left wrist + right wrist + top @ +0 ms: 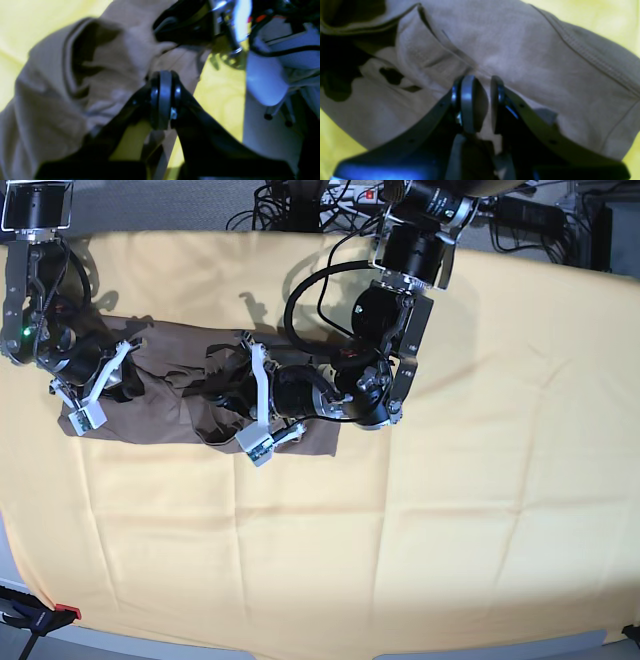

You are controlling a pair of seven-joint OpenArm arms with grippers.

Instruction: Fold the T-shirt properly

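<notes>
The taupe T-shirt (170, 415) lies crumpled on the left half of the table, its ribbed collar (68, 62) showing in the left wrist view. My left gripper (240, 405) reaches in from the right over the shirt's right part; its pads (162, 82) are pressed together with shirt cloth bunched at the tips and a strip hanging behind them. My right gripper (118, 385) sits at the shirt's left end. Its pads (483, 100) stand a narrow gap apart with nothing between them, near a stitched hem.
A large pale yellow cloth (420, 520) covers the whole table under the shirt. Black cables and gear (300, 200) crowd the back edge. A clamp (40, 617) grips the front left corner. The left arm's body (400, 320) stretches from the back edge, right of centre.
</notes>
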